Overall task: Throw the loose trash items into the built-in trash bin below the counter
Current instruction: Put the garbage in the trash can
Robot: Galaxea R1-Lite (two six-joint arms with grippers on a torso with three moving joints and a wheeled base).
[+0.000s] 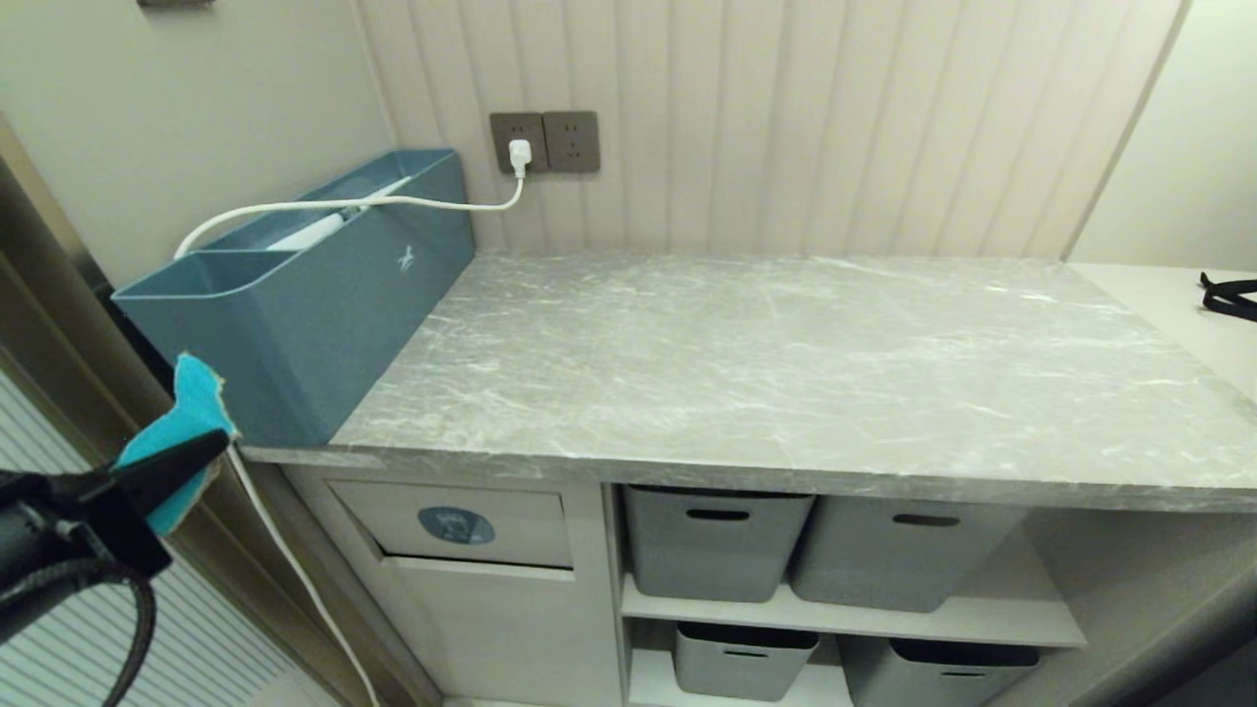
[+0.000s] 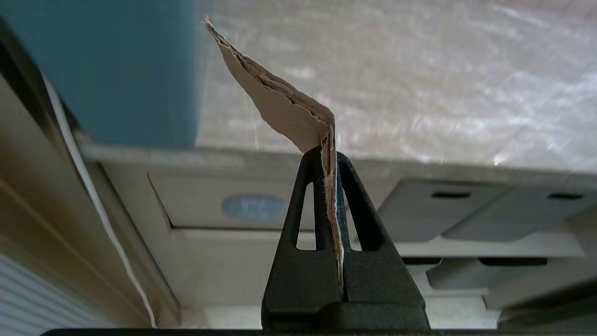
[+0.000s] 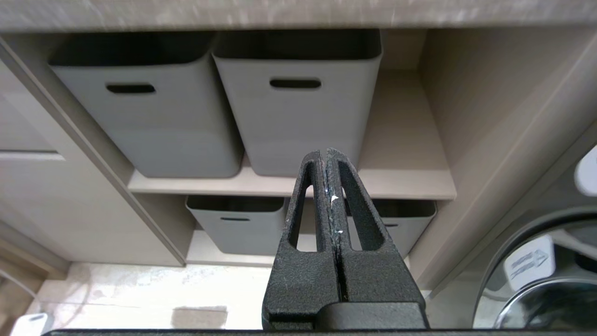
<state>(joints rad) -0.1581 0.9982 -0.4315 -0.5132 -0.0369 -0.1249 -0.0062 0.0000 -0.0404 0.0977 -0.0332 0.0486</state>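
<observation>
at the lower left of the head view, the left gripper (image 1: 196, 447) has its black fingers (image 2: 322, 196) pinched tight on a torn scrap of teal-faced brown cardboard (image 1: 182, 422), beside the front corner of the grey marble-look bench (image 1: 786, 363). the beige built-in trash bin with round blue sticker (image 1: 457, 525) sits under the bench, lower left of centre. the right gripper (image 3: 325, 161) is closed and empty, facing grey plastic tubs (image 3: 298, 102).

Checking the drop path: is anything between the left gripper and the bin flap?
Nothing solid: in the left wrist view the left gripper, clamping a cardboard scrap, faces the flap across open air.

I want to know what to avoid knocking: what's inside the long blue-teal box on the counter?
Inside the blue-teal box a white cable runs in from the wall plug, beside a pale object. Its walls hide everything lower down.
</observation>
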